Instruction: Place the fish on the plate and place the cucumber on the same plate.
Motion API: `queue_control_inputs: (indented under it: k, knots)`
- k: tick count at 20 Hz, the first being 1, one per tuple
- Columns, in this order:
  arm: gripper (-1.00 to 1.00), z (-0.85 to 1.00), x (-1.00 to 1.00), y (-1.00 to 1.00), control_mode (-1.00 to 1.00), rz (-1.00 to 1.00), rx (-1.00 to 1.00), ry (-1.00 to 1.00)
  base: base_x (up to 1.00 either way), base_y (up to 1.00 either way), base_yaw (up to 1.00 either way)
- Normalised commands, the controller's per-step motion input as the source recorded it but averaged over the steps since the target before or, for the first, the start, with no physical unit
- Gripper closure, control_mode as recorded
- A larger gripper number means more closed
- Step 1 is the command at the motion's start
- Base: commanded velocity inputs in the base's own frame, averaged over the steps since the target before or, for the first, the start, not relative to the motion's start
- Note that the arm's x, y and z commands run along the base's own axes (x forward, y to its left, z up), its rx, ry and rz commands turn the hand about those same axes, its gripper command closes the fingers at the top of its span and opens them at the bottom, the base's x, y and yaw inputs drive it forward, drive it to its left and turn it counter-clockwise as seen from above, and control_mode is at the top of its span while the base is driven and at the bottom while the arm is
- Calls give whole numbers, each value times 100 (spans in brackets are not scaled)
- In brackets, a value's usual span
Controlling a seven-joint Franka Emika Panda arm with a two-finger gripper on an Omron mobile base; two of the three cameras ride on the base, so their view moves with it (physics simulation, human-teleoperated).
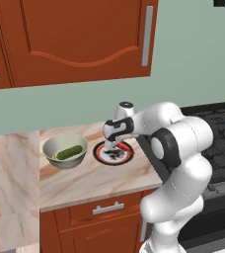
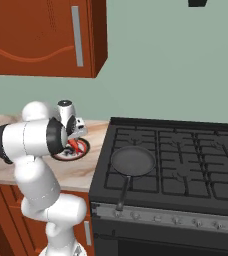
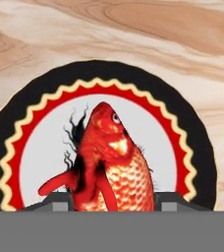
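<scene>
The red-orange fish (image 3: 109,167) hangs between my two dark fingertips, head pointing away from the hand, and my gripper (image 3: 115,199) is shut on it. Right below lies the plate (image 3: 40,93) with its black rim, red ring and white centre, on the marble counter. In the left base view the gripper (image 1: 111,145) points down just over the plate (image 1: 127,157). From the right base view, a bit of the fish (image 2: 76,145) shows under the hand, above the plate (image 2: 82,150). The dark green cucumber (image 1: 69,152) lies in a pale bowl (image 1: 50,146) left of the plate.
A black stove (image 2: 186,150) stands right of the counter with a black frying pan (image 2: 132,161) on its near left burner. Red-brown wall cabinets (image 1: 80,39) hang above. The counter's front edge (image 1: 99,195) runs above a drawer with a metal handle.
</scene>
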Motion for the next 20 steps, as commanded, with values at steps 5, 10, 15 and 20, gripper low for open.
queue_control_inputs:
  k: [5,10,15,20]
  knots:
    - [100,-20,14,0,-100,0,0,0,0,0,0]
    - [100,-19,11,0,-100,0,-1,0,0,0,0]
    - [100,-14,9,0,-100,0,0,0,0,0,0]
    - [100,-6,5,0,-100,0,0,0,0,0,0]
